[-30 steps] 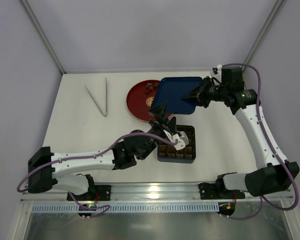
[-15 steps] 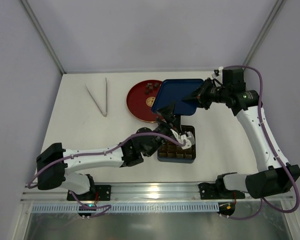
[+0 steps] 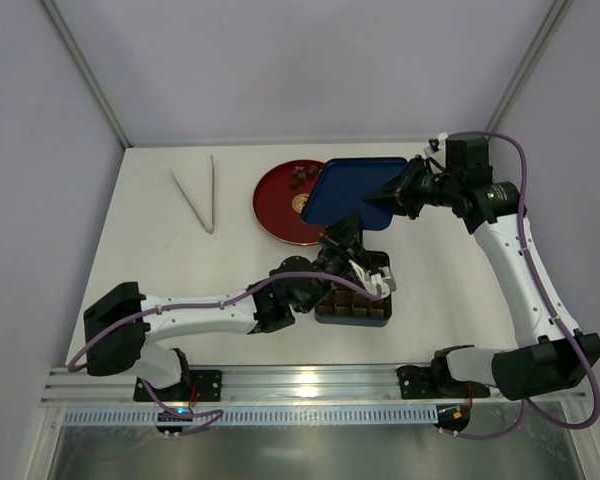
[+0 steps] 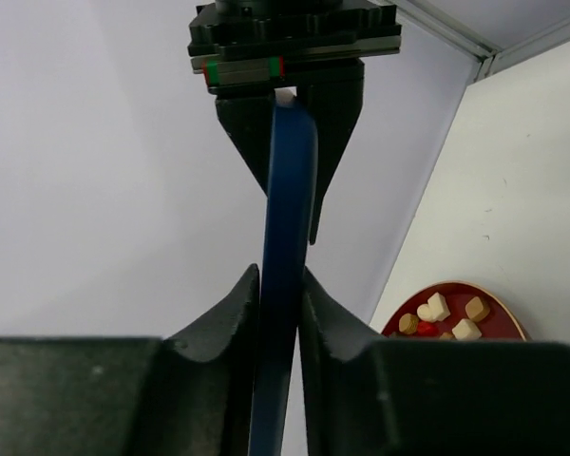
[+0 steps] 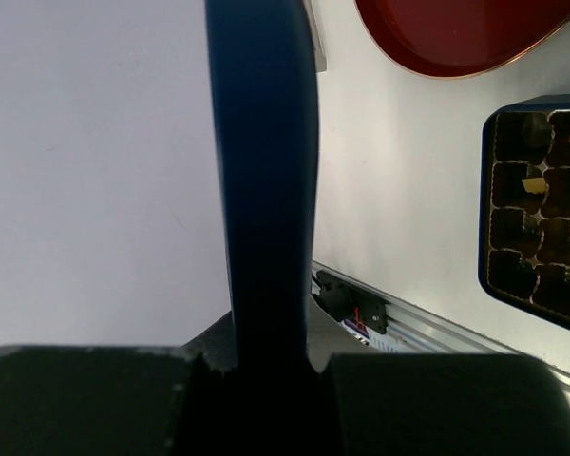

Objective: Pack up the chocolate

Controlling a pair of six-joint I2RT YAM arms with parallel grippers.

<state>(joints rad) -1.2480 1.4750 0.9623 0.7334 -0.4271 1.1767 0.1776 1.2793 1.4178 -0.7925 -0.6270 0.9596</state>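
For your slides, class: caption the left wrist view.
Left gripper and right gripper pinch the navy lid edge-on; chocolates sit on the red plate.

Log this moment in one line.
right gripper: holds navy lid | left gripper: clamps lid's near edge | tray: uncovered | chocolate: some on red plate

White tabletop [image 3: 150,290], matte, fills the middle of the enclosure. Pale lilac-grey panels close it in: back wall [image 3: 310,70] at 12 o'clock, left-hand wall [image 3: 30,200] at 9, right-hand wall [image 3: 585,130] at 3. Grey metal posts [image 3: 85,70] run up the far corners at 11 and 1. Aluminium rail [image 3: 280,380] along the table edge at 6, one bright glare spot on it. Nearer still, a white slotted strip [image 3: 250,415], then dull reflective sheet metal [image 3: 310,455]. Light soft and even; shadows faint.
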